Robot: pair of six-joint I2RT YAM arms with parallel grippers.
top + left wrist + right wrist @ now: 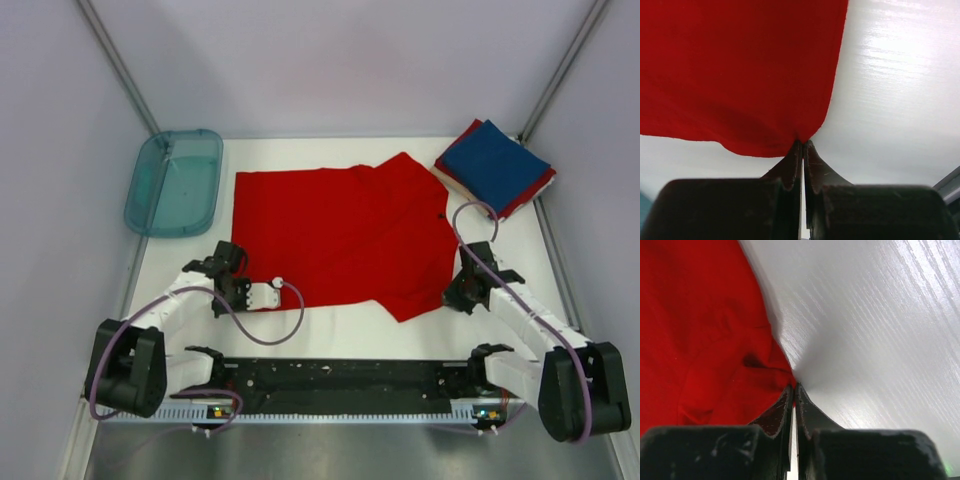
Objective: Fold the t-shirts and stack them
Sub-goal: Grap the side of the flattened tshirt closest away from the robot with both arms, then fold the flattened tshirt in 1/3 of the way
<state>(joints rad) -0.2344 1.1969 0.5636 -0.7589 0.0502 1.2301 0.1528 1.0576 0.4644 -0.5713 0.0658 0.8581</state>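
Stickers [212,409] on the black base rail [330,380] are too small for reading. The white table [330,335] stands between pale walls [50,150], and a teal tray [175,182] sits at its far left corner. A red t-shirt [340,235] lies spread in the middle. At the far right corner a folded navy t-shirt [492,165] lies on folded red ones [523,202]. The left gripper [236,268] has its jaws pressed together on the spread shirt's near left corner. The right gripper [455,292] pinches the near right edge in the same way.
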